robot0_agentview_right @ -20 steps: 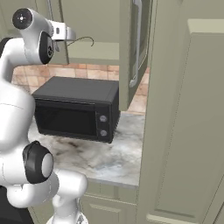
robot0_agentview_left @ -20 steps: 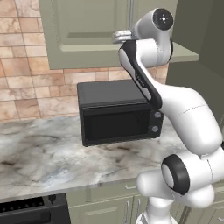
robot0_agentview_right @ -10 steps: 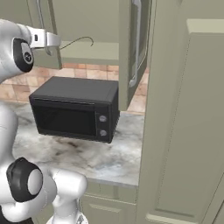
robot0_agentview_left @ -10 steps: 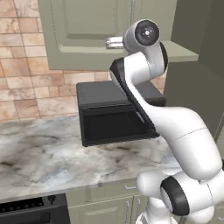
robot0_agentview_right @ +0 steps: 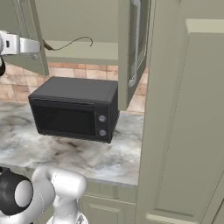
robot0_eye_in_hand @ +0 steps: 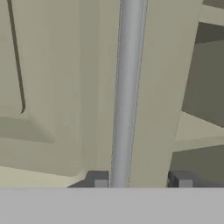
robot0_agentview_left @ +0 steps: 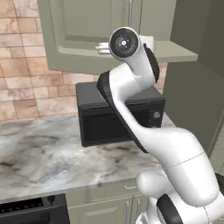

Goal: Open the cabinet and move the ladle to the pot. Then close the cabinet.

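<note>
The sage-green cabinet hangs over the counter, its right door swung wide and its left door partly swung out. On the cabinet's shelf lies the ladle, a thin dark curved handle. My gripper is at the left door's silver bar handle. In the hand view the gripper stands open, and the bar rises between the two fingertips, right up against the left one. The wrist covers the hand in the left base view. The pot is out of view.
A black microwave sits on the marble counter under the cabinet. A tall green panel closes off the right side. Brick tiles back the counter, and a black stove edge shows at lower left.
The hand has swung left along the cabinet front. The left door has come further out with it. The jaws keep the same gap.
</note>
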You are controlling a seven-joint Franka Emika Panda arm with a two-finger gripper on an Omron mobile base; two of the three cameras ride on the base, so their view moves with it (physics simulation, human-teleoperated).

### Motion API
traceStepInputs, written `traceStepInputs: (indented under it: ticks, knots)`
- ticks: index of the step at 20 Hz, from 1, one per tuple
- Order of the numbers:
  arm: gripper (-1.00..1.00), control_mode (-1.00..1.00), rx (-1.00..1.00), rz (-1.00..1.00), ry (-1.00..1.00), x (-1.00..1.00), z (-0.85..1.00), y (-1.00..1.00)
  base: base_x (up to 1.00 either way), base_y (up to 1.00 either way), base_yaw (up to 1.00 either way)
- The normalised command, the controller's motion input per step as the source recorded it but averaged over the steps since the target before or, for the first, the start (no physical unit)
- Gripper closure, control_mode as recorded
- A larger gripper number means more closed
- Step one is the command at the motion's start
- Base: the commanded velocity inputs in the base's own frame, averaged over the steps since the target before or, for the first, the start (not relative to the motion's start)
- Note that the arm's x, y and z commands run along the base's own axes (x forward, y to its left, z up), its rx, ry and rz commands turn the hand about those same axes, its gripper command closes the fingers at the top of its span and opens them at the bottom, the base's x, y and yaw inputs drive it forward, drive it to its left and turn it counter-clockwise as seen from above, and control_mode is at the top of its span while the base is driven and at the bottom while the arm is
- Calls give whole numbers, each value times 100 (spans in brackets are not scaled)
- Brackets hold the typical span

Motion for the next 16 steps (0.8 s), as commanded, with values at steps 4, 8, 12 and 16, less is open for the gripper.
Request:
traceStepInputs:
  ticks: [4, 8, 12, 16]
  knots:
    - [100, -100, 0, -17, 0, -54, -42, 100, 0, 0, 0]
    - [100, -100, 0, -17, 0, -57, -48, 100, 0, 0, 0]
    - [100, -100, 2, -16, 0, -40, -56, 100, 0, 0, 0]
    - [100, -100, 2, -14, 0, -5, -59, 100, 0, 0, 0]
